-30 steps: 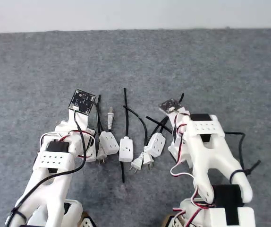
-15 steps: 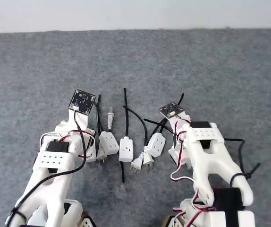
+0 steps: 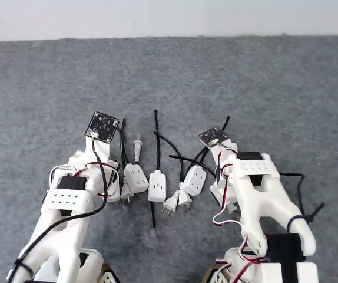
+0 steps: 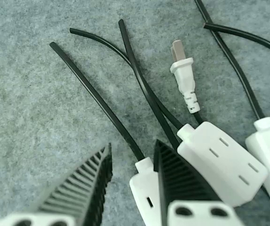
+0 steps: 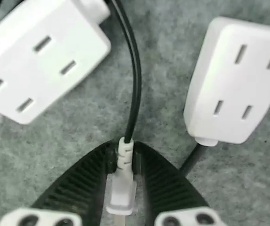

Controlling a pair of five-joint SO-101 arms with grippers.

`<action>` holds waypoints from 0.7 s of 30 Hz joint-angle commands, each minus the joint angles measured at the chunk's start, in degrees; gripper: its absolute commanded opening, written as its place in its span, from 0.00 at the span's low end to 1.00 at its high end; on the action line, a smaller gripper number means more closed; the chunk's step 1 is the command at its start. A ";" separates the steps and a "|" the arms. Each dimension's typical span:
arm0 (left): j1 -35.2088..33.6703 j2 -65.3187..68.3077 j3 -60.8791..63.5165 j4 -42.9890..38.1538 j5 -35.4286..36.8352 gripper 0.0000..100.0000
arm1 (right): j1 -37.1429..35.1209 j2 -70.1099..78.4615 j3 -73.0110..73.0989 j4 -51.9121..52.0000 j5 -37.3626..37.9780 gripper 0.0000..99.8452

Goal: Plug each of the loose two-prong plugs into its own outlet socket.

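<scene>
My right gripper point(image 5: 122, 148) is shut on a white two-prong plug point(image 5: 121, 193), whose black cord point(image 5: 134, 80) runs out between two white outlet sockets point(image 5: 36, 56) point(image 5: 234, 80). My left gripper point(image 4: 132, 147) is open, low over the carpet. A white socket point(image 4: 146, 200) lies between its fingers, partly under one finger point(image 4: 177, 183). Just beyond lie a loose white plug point(image 4: 184, 77) and another socket point(image 4: 222, 162). In the high view three sockets point(image 3: 136, 177) point(image 3: 157, 185) point(image 3: 195, 180) lie between the arms, with the loose plug point(image 3: 137, 146) behind them and three more plugs point(image 3: 170, 204) point(image 3: 185, 198) in front.
Grey carpet point(image 3: 287, 88) covers the table, with open room at the back and both sides. Several black cords point(image 3: 157, 135) cross between the arms. The left arm point(image 3: 69, 200) and right arm point(image 3: 257, 177) flank the cluster closely.
The right arm has drawn back a little toward its base with the plug, and its black cord has been dragged left and nearer across the carpet. The left arm has kept still.
</scene>
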 commanded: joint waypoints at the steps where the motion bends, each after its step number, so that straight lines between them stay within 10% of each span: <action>1: -0.26 0.09 -0.31 -1.67 0.26 0.14 | -0.40 -1.89 -3.34 2.15 -0.62 0.01; 12: -0.26 -0.35 -0.13 -1.67 0.18 0.14 | -0.92 -1.45 -37.89 23.87 -0.70 0.01; 21: 0.26 -5.89 -1.01 -1.49 0.70 0.14 | -7.87 -1.98 -54.68 19.21 -7.47 0.01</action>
